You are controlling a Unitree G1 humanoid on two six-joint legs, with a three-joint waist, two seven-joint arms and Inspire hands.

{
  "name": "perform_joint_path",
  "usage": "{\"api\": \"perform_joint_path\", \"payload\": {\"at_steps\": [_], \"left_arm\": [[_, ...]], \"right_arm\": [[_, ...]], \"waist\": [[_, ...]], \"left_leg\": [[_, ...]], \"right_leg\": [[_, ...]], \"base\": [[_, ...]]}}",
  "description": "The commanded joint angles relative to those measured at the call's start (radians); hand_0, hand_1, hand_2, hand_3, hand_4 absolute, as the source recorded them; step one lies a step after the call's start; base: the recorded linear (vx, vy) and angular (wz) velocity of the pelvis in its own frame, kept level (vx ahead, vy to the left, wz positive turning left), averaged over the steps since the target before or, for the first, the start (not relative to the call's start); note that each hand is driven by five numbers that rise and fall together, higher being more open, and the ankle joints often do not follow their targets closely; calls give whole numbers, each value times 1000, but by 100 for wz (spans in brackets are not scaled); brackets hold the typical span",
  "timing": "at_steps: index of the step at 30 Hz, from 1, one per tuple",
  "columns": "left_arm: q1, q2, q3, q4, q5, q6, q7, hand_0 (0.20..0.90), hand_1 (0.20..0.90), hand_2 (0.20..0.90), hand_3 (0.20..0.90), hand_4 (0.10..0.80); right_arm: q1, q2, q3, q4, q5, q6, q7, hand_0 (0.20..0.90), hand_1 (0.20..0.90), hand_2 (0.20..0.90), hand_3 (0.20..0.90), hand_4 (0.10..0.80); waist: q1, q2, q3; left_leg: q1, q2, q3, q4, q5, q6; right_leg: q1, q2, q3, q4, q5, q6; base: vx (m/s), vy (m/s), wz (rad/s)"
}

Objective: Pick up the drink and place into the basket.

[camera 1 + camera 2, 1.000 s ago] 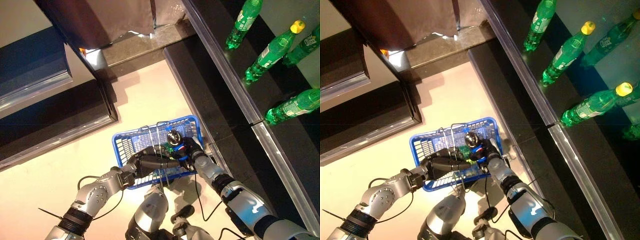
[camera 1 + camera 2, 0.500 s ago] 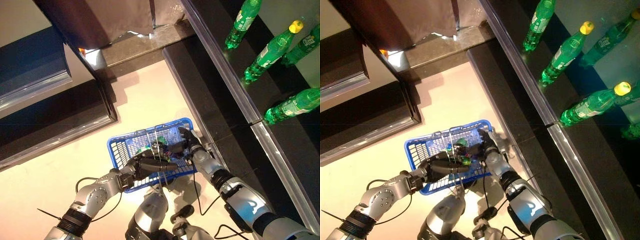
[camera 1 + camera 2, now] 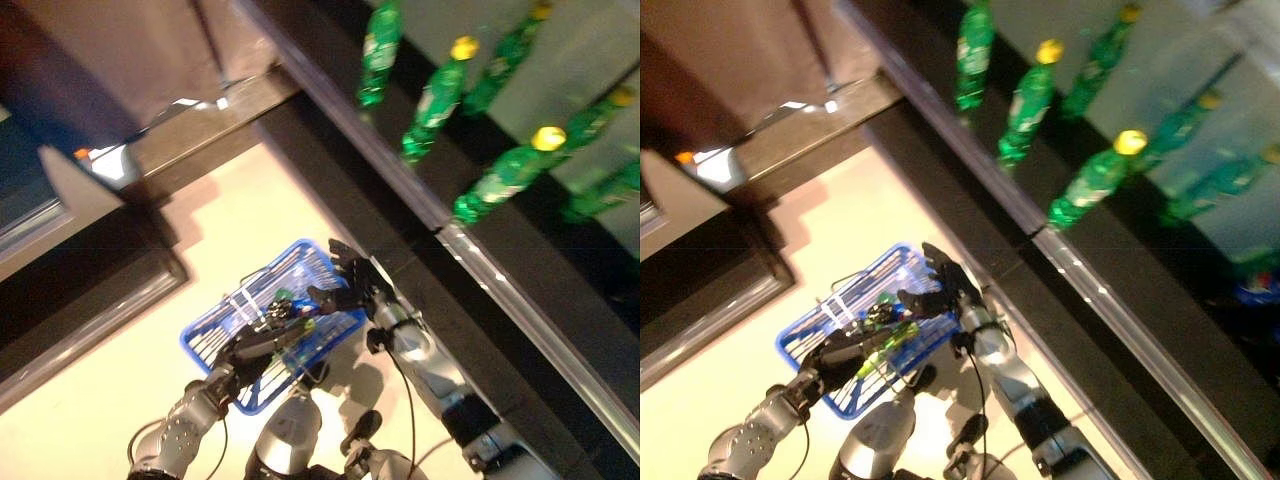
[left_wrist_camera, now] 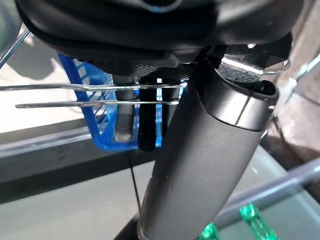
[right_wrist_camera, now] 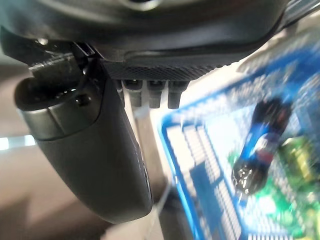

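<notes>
Pale cream floor glows under warm light. A dark counter with a metal edge strip runs diagonally, green bottles standing along it (several yellow-capped). Dark cabinets loom opposite.

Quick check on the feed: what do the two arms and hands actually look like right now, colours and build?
Both arms are glossy silver-grey shells with black bands at the joints. The left hand and right hand are dark, nearly black, with slim segmented fingers. In the wrist views each thumb is a thick, smooth, dark grey cylinder, and the palm edge has a fine knurled texture. No white thumb cover shows.
</notes>
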Motion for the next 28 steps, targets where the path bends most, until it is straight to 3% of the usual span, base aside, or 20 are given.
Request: {"api": "perform_joint_path", "payload": {"at_steps": [1,11,18,28], "left_arm": [[-12,-84,59,-136,-124,-237,-152,300,300,300,200,100],[-6,-126,171,128,-144,-365,-127,300,300,300,200,100],[-45,-143,189,318,-208,-367,-183,300,300,300,200,100],[-79,-133,171,426,-266,-350,-200,300,300,300,200,100]], "right_arm": [[125,-70,13,-32,62,-92,111,900,900,900,900,800],[248,-33,-146,87,61,-41,177,900,900,900,900,800],[215,-47,-202,379,-5,-63,150,900,900,900,900,800],[185,-78,-276,648,-48,-59,83,900,900,900,900,800]], "waist": [[-65,77,-299],[-207,95,-333],[-247,104,-345],[-276,116,-359]], "left_leg": [[25,-18,77,-76,14,49],[61,11,214,-76,-19,40],[92,18,255,-76,-38,35],[135,29,285,-76,-49,31]], "right_leg": [[-1,37,9,-1,42,-10],[-5,52,95,-23,61,-5],[6,66,127,-27,57,-22],[32,82,153,-27,45,-43]], "base": [[-14,-60,-69],[-41,-54,-42],[-5,-37,-16],[22,-33,-11]]}}
